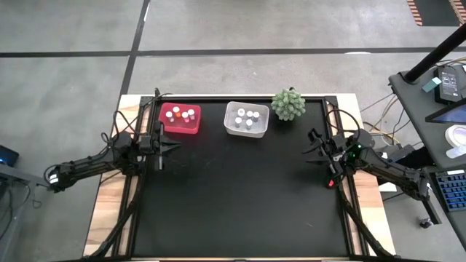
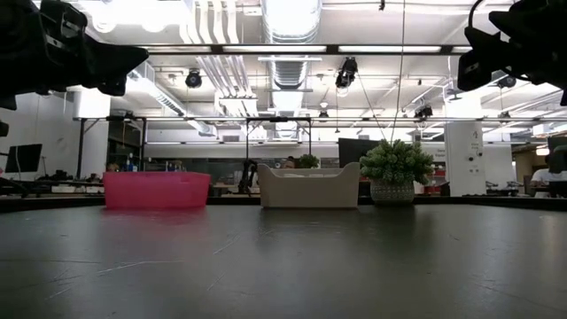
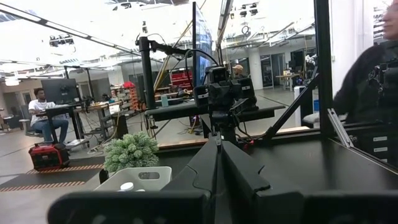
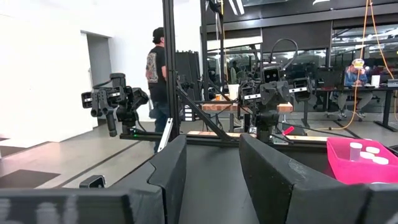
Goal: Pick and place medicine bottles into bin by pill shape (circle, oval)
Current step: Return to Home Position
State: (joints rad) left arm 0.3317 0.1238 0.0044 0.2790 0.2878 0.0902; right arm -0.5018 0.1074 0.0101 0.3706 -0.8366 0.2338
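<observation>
Standing upright with their long axes vertical and white caps facing up, the medicine bottles (image 1: 247, 116) sit in two bins along the rear edge of the desk (image 1: 240, 204). One cluster is in the pink bin (image 1: 180, 131) toward the rear-left corner. The other is in the white bin (image 1: 246, 134) near the middle of that edge, just beside a green spiky plant (image 1: 289, 104).

Both arms are drawn back to the side edges and raised off the surface. The left claw (image 1: 169, 148) hangs by the left edge, near the pink bin but apart from it, and points inward across the desk. Its wrist view shows its fingers (image 3: 239, 177) pressed together with nothing between them.

The right claw (image 1: 309, 151) hangs by the right edge, well apart from both bins, and faces the left arm. Its fingers (image 4: 171, 165) are spread and hold nothing. From table height, both claws show only as dark shapes high above the bins.
</observation>
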